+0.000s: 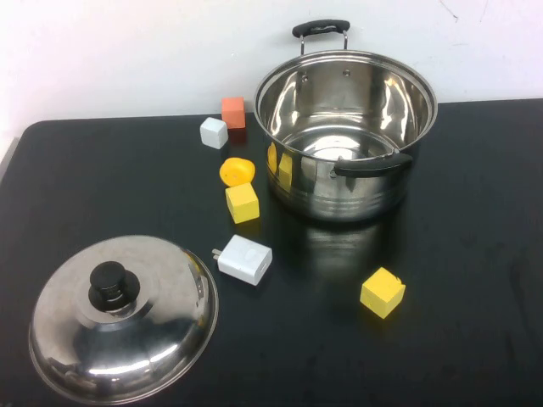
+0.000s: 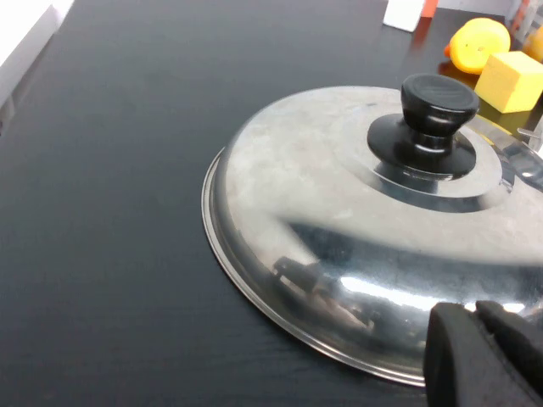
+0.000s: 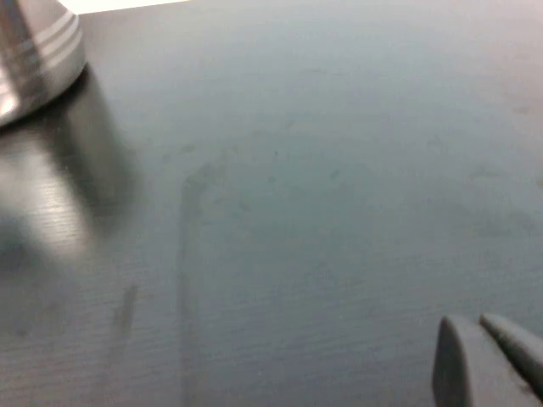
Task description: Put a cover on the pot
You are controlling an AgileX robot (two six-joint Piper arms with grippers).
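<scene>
Steel pot sits upper right of centre in your high view, uncovered; its lid lies lower left. Your left gripper hangs beside the lid's rim, your right gripper over bare table, both pairs of fingers pressed together.

The pot, a deep shiny steel one with two black handles, is seen upright and uncovered on the surface, well apart from the left tool and right tool.
</scene>
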